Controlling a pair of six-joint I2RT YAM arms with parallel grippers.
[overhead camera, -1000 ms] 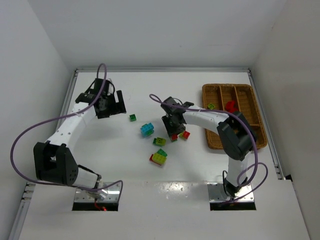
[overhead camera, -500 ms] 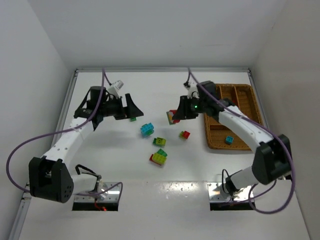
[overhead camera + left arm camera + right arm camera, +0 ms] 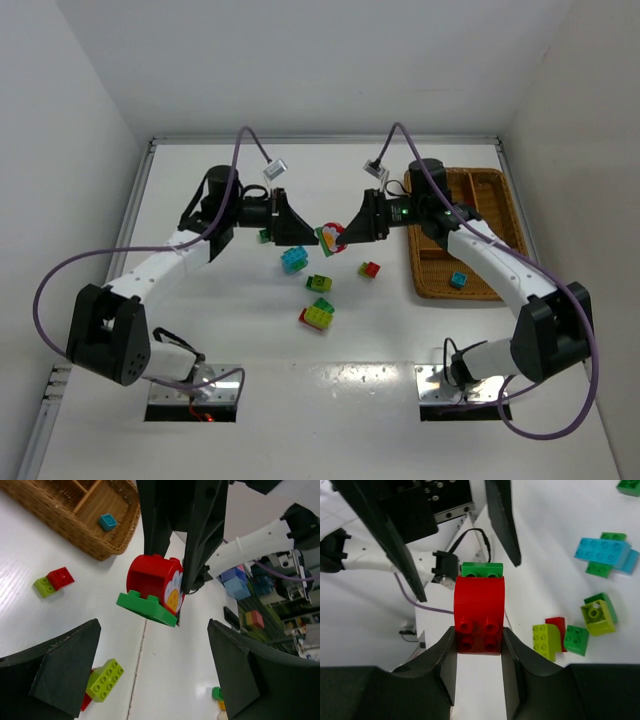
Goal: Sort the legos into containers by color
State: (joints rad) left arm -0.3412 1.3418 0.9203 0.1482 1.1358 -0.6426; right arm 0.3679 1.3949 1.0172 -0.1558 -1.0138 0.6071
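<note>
right gripper [image 3: 479, 630] clamped on red brick [image 3: 480, 607], green plate [image 3: 481, 569] stuck at its far end, above tabletop [image 3: 400, 330]. left gripper [image 3: 155, 652] apart, just opposite. looks like splitting step; next needs left pinching green plate, pulling.

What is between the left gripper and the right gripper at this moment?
A red brick with a green plate, clamped in the right gripper and facing the open left gripper; the left wrist view shows it best.
</note>
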